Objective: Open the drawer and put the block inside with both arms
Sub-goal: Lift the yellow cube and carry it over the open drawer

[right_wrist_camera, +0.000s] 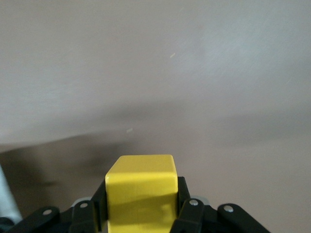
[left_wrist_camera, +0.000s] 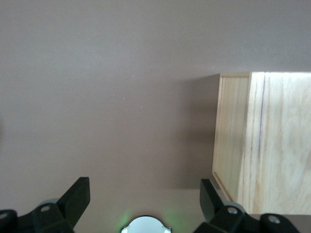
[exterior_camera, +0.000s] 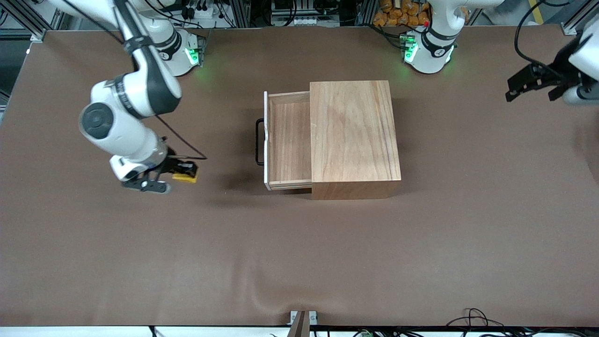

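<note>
Drawer [exterior_camera: 289, 140] open; right claw [exterior_camera: 180, 172] clamps block [exterior_camera: 185, 177] over table [exterior_camera: 299, 257]; left claw [exterior_camera: 533, 86] apart.

Left end effector [left_wrist_camera: 143, 201] fingers [left_wrist_camera: 75, 199] spread, over brown table [left_wrist_camera: 107, 97]; wooden box [left_wrist_camera: 265, 145] beside

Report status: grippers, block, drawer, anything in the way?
Right gripper shut on block, over bare table. Left gripper open, waiting at its table end. Drawer open; nothing blocking.

Place: robot lab
Signs: aluminium frame [exterior_camera: 21, 21]; cables [exterior_camera: 201, 11]; two arm bases [exterior_camera: 428, 51] bolted beside brown table [exterior_camera: 299, 257]
</note>
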`<control>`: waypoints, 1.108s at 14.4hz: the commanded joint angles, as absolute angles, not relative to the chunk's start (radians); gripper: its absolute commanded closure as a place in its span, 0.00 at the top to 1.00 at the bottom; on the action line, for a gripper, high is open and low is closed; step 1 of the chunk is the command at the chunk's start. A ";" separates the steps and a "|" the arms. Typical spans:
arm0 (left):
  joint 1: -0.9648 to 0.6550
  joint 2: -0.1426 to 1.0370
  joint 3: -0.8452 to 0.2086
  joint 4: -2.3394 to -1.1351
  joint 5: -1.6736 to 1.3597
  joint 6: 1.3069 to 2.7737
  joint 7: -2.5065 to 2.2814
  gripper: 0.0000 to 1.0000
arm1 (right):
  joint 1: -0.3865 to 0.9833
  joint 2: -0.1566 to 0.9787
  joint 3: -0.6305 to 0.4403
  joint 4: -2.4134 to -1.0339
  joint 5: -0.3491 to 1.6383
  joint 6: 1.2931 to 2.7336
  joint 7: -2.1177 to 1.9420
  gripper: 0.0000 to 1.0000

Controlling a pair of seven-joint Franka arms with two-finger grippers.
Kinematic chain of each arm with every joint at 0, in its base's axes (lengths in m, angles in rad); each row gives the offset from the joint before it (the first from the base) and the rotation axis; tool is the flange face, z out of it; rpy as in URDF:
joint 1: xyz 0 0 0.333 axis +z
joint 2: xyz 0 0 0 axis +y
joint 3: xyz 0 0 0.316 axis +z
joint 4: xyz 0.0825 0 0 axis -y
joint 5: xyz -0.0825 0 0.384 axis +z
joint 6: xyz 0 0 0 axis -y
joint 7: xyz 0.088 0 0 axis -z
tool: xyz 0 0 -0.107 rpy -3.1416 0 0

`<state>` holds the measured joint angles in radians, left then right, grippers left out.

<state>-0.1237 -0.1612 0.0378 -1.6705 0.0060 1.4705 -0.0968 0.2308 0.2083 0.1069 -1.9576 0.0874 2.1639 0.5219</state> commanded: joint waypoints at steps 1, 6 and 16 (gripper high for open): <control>-0.104 -0.227 0.023 -1.727 0.034 1.494 -0.071 1.00 | 0.329 0.196 0.095 -1.924 0.092 2.125 0.764 0.16; -0.094 -0.239 0.025 -1.729 0.037 1.493 -0.068 1.00 | 0.434 0.198 0.095 -1.902 0.081 2.079 1.170 0.16; -0.020 -0.218 0.020 -1.721 0.034 1.519 -0.060 1.00 | 0.580 0.259 0.094 -1.774 0.078 2.063 1.995 0.16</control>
<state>-0.0382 -0.2092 0.0357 -1.7175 0.0163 1.5090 -0.0747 0.5517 0.2145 0.1057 -1.8330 0.0862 2.0837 1.8555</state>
